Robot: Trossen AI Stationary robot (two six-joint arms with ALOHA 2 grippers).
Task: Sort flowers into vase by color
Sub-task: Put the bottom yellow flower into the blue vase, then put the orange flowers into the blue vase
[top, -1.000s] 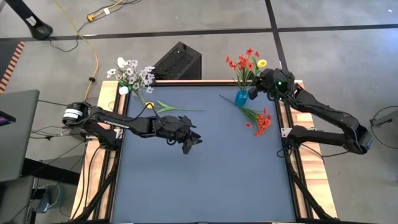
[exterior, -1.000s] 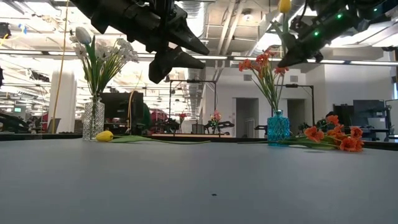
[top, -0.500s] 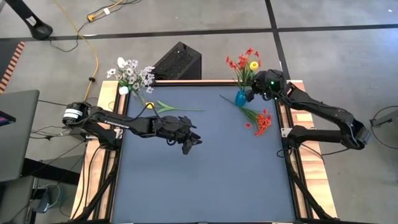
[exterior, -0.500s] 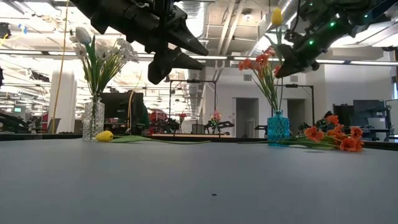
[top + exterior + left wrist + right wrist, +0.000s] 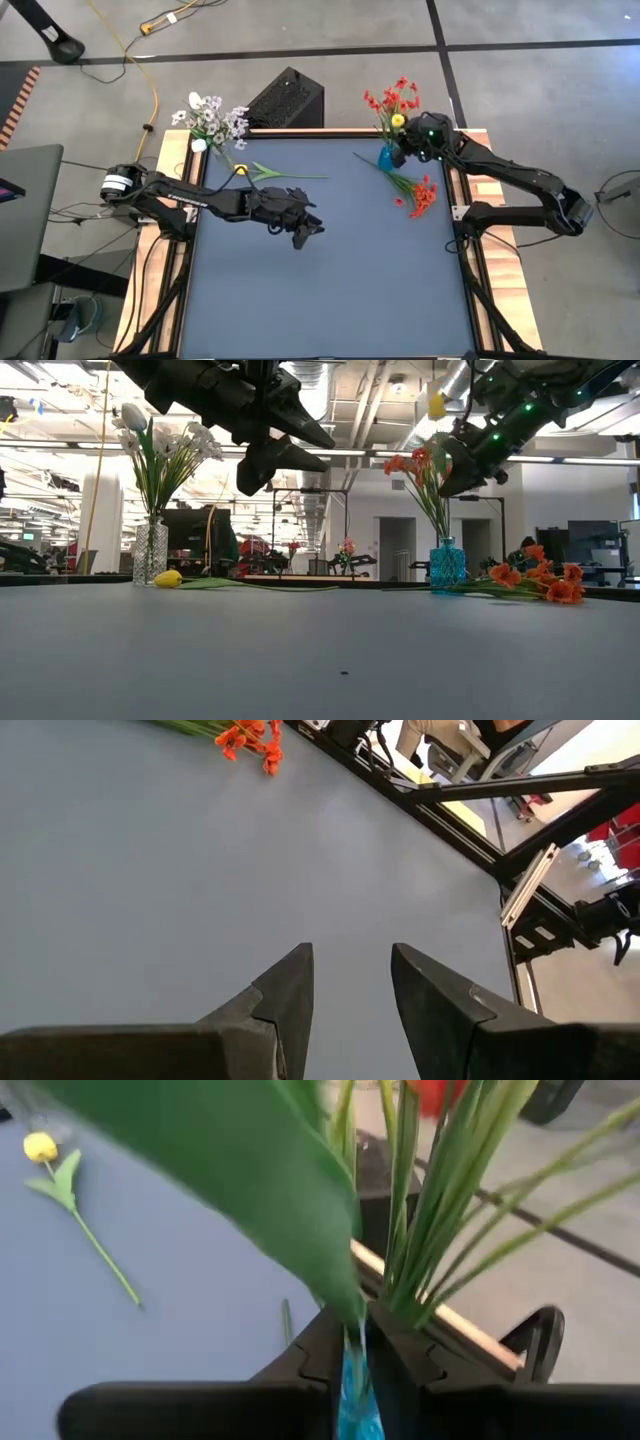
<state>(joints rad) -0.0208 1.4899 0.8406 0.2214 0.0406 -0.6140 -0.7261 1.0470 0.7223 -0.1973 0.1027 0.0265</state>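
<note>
My right gripper [image 5: 404, 147] [image 5: 450, 475] is shut on a yellow flower, whose bloom [image 5: 398, 121] [image 5: 436, 402] stands above the blue vase [image 5: 388, 158] [image 5: 447, 565]. That vase holds red flowers [image 5: 392, 99]. More red-orange flowers [image 5: 421, 193] [image 5: 251, 735] lie on the table next to it. A second yellow flower [image 5: 243, 168] [image 5: 41, 1147] lies flat near the clear vase [image 5: 150, 552] of white flowers [image 5: 211, 119]. My left gripper [image 5: 307, 229] [image 5: 350, 956] hovers open over the middle of the table. My right gripper pinches the yellow flower's green stem [image 5: 358, 1328] between its two fingers, below a broad leaf [image 5: 262, 1178]. The fingers slant down from the table's right. The flower is lifted clear and nearly upright, bloom above the fingers. Its lower end is hidden behind the fingers.
A black box [image 5: 287, 98] stands beyond the table's far edge between the two vases. The wooden table rim [image 5: 300, 131] runs along the far side. The dark mat [image 5: 330, 290] is bare toward the near side.
My right gripper has carried the yellow flower toward the table's left and somewhat down, from right of the blue vase to above it. The bloom now stands lower, among the red flowers. The left arm has kept still.
</note>
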